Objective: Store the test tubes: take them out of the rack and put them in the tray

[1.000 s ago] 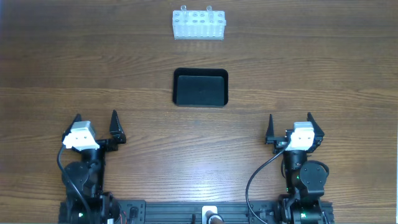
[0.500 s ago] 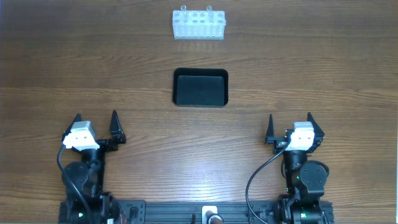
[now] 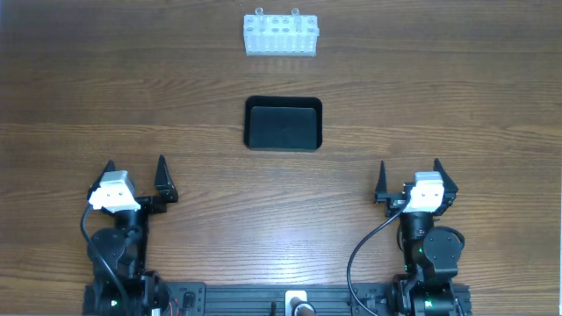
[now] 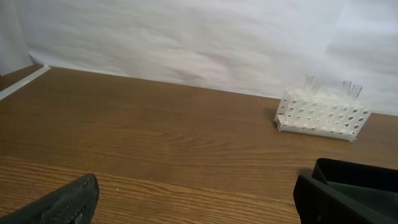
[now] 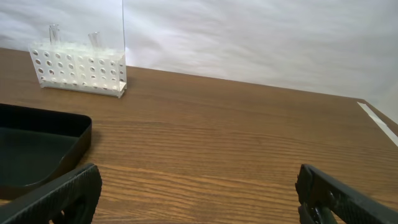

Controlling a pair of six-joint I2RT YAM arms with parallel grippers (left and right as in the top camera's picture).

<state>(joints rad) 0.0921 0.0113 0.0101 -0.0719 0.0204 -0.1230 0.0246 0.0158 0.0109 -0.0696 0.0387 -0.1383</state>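
A white perforated rack (image 3: 280, 35) stands at the far middle of the wooden table, with clear test tubes (image 3: 258, 13) rising from its back row; it also shows as the rack (image 4: 321, 114) and the rack (image 5: 79, 69). A black tray (image 3: 284, 124) lies empty between the rack and the arms, seen too as the tray (image 4: 367, 179) and the tray (image 5: 37, 149). My left gripper (image 3: 137, 177) rests open near the front left. My right gripper (image 3: 409, 179) rests open near the front right. Both hold nothing and stand well short of the tray.
Bare wooden tabletop (image 3: 281, 211) stretches between the arms and around the tray. A white wall (image 4: 186, 37) rises behind the table's far edge.
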